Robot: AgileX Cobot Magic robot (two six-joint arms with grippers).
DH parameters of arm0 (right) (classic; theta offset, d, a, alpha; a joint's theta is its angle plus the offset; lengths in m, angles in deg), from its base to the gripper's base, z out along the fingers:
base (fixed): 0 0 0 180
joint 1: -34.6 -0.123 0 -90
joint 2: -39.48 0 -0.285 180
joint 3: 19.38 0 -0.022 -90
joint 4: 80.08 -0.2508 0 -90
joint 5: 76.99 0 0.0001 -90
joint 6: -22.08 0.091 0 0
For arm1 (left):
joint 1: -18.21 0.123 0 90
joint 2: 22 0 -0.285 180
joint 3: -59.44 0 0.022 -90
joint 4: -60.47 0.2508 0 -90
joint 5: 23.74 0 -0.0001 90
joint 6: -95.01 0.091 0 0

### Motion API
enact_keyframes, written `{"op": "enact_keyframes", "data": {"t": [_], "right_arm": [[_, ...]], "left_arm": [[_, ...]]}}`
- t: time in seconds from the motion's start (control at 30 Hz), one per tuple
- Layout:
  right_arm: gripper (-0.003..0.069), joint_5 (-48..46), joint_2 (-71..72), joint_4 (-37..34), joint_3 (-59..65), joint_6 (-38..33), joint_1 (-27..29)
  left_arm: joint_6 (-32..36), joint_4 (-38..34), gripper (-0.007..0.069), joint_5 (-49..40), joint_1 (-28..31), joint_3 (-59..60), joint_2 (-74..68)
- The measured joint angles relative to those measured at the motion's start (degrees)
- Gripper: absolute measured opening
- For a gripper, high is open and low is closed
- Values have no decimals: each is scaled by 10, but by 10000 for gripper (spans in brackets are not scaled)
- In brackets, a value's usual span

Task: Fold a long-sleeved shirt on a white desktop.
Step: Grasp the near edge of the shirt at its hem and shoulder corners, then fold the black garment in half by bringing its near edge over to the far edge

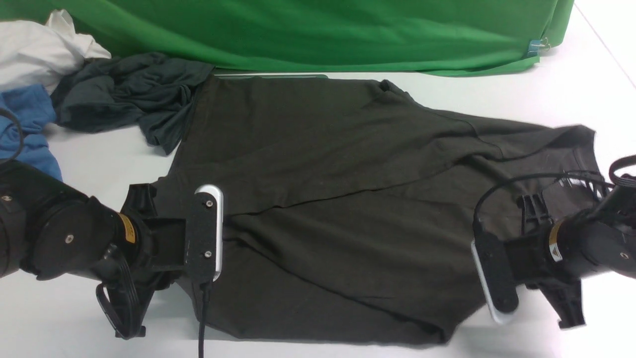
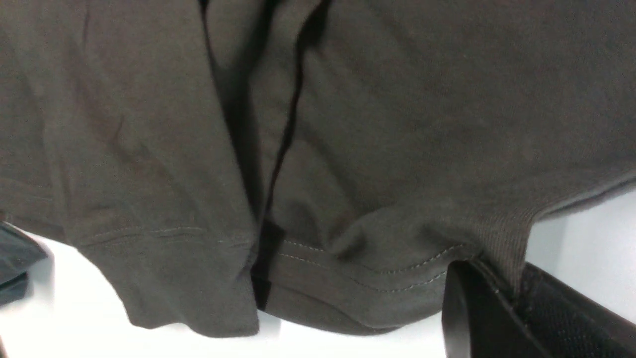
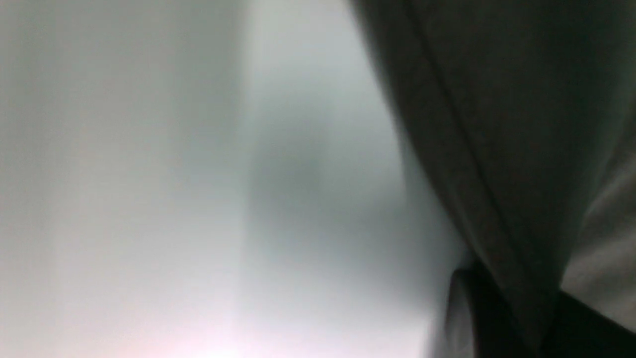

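Observation:
The long-sleeved shirt [image 1: 323, 199], very dark brownish-black, lies spread across the white desktop [image 1: 546, 89] with creases and a sleeve folded over its body. My left gripper [image 1: 166, 236] sits at the shirt's left edge. In the left wrist view it [image 2: 507, 293] is shut on a ribbed, stitched edge of the shirt [image 2: 348, 149]. My right gripper [image 1: 519, 258] is at the shirt's right end, close to a small white label [image 1: 571, 181]. The blurred right wrist view shows it [image 3: 521, 308] shut on a fold of the dark cloth [image 3: 497, 124] above the desktop [image 3: 149, 174].
A dark grey-teal garment [image 1: 129, 94] lies crumpled at the back left and touches the shirt. Beside it are a blue shirt [image 1: 27, 124] and a white cloth [image 1: 39, 49]. The green backdrop [image 1: 323, 30] runs along the back, with a silver hatch edge [image 1: 271, 75] below it.

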Motion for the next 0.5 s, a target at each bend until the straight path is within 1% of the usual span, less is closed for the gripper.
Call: {"op": "enact_keyframes", "data": {"t": [0.03,0.1,0.17,0.2,0.23,0.27,0.37,0.5], "right_arm": [[44,-16,12,-6,1,11,-7],[43,-56,49,-26,1,57,-22],[42,-107,90,-61,1,119,-32],[42,-125,103,-75,1,139,-34],[42,-130,106,-78,1,143,-34],[42,-165,127,-99,1,171,-34],[42,-207,149,-119,2,192,-34],[40,-210,152,-122,2,199,-34]], "left_arm": [[1,-6,41,10,0,0,0],[1,-32,41,35,0,0,0],[3,-50,41,50,0,0,0],[9,-50,41,49,0,0,0],[11,-50,41,46,0,0,0],[26,-33,41,34,0,0,0],[27,-5,41,21,0,0,1],[24,15,41,20,0,-1,11]]}}
